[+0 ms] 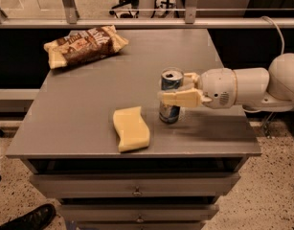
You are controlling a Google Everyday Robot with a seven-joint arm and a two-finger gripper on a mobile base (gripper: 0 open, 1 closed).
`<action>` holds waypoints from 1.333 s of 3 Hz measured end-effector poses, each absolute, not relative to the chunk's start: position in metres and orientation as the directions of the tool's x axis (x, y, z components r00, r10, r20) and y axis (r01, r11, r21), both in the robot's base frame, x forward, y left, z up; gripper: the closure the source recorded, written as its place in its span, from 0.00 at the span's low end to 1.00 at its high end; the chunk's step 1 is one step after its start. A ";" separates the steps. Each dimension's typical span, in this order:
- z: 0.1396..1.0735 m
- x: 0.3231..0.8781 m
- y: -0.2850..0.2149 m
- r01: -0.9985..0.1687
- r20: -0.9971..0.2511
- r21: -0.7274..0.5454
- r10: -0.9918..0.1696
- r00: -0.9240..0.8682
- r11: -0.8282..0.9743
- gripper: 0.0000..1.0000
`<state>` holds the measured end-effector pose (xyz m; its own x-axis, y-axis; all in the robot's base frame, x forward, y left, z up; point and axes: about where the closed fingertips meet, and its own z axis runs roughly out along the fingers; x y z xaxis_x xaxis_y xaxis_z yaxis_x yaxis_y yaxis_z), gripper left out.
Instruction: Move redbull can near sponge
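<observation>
The redbull can (170, 111) is a slim blue-and-silver can with a silver top. It stands upright on the grey table (84, 114), right of centre. My gripper (174, 94) reaches in from the right, its pale fingers (177, 99) closed around the can's middle. The sponge (130, 128) is a flat pale yellow block with wavy sides. It lies just left of the can, near the table's front edge, a small gap apart from it.
A brown and tan snack bag (84, 45) lies at the table's back left. My white arm (252, 86) stretches over the table's right edge. Drawers (137, 191) sit below the tabletop. A railing (137, 8) runs behind the table.
</observation>
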<state>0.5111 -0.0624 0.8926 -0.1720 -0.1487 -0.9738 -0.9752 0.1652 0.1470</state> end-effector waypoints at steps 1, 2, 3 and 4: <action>0.889 0.506 -0.051 -0.982 -0.977 0.135 -0.150 -0.154 0.130 0.74; 0.892 0.506 -0.051 -0.982 -0.977 0.135 -0.150 -0.154 0.129 0.51; 0.892 0.506 -0.051 -0.982 -0.977 0.135 -0.150 -0.154 0.129 0.28; 0.893 0.497 -0.050 -0.992 -0.981 0.090 -0.165 -0.104 0.088 0.05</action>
